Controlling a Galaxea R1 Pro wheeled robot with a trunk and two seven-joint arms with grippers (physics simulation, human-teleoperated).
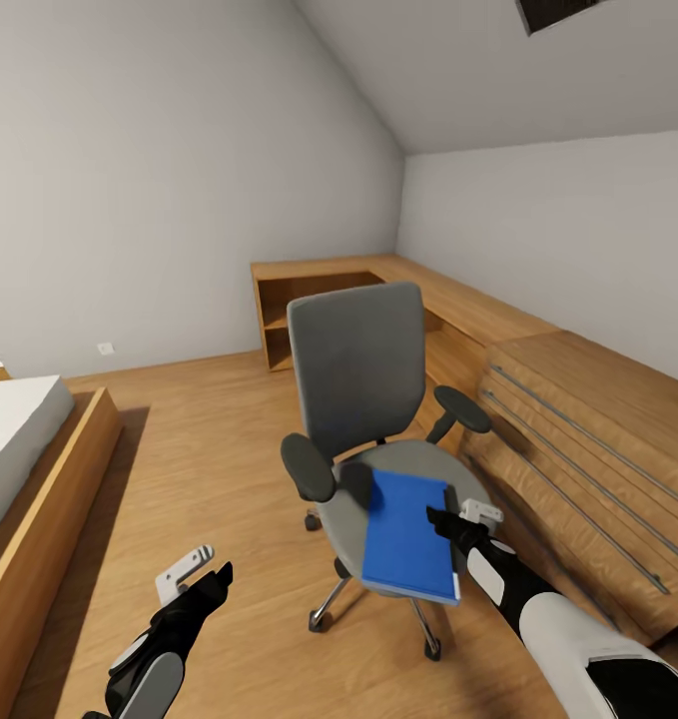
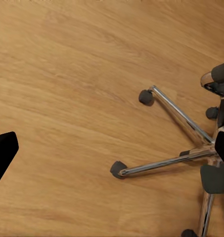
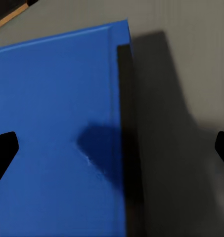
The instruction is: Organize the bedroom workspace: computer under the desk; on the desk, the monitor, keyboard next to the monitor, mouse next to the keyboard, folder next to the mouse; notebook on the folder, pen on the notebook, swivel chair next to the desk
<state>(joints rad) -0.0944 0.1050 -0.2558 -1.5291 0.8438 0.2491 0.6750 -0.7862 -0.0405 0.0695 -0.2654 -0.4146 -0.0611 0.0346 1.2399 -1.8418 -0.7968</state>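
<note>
One arm is clearly the nearer: your right pincer [image 1: 456, 526] hangs spread wide and empty right over the folder [image 1: 410, 534], at its edge toward the wooden drawer chest [image 1: 598, 449]. That folder lies flat on the swivel chair [image 1: 363, 399] seat, long axis running from you toward the backrest. Your left pincer [image 1: 207, 569] hovers over the floor [image 2: 67, 98], its spread unclear.

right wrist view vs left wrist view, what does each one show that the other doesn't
Right wrist view: the blue folder close up, lying on the grey seat of the swivel chair, with the right gripper open, its fingertips at the picture's sides.

Left wrist view: wooden floor, and the chair's chrome base with its castors.

Shared: both look down on part of the same chair.
</note>
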